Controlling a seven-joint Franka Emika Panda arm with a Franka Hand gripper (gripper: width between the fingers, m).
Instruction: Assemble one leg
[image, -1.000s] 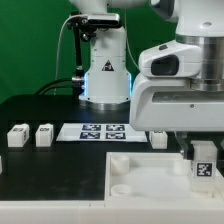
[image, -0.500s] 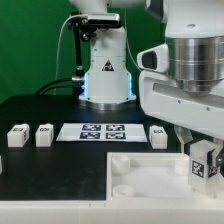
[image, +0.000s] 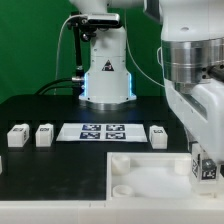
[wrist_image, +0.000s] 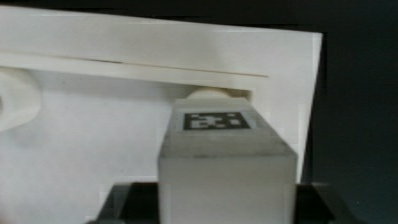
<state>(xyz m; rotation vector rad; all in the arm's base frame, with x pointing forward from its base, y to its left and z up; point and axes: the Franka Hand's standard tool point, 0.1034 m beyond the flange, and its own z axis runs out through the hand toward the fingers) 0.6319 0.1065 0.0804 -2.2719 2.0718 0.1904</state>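
The two-finger gripper (image: 205, 166) is clamped on a small white tagged plastic leg (wrist_image: 217, 150), four o'clock in the exterior view. Under it lies the large white square tray-like part (image: 148, 180).

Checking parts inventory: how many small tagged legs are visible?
4. Two legs at the exterior view's left, a third leg beside the marker board, a fourth leg in the claw. Others may be hidden.

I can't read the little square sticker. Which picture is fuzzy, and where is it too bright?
Wrist view: the tag on the leg looks soft and fuzzy, and the white tray behind is washed out. Exterior view: the near arm is a little blurred; a bluish light glows beside the white base at the back.
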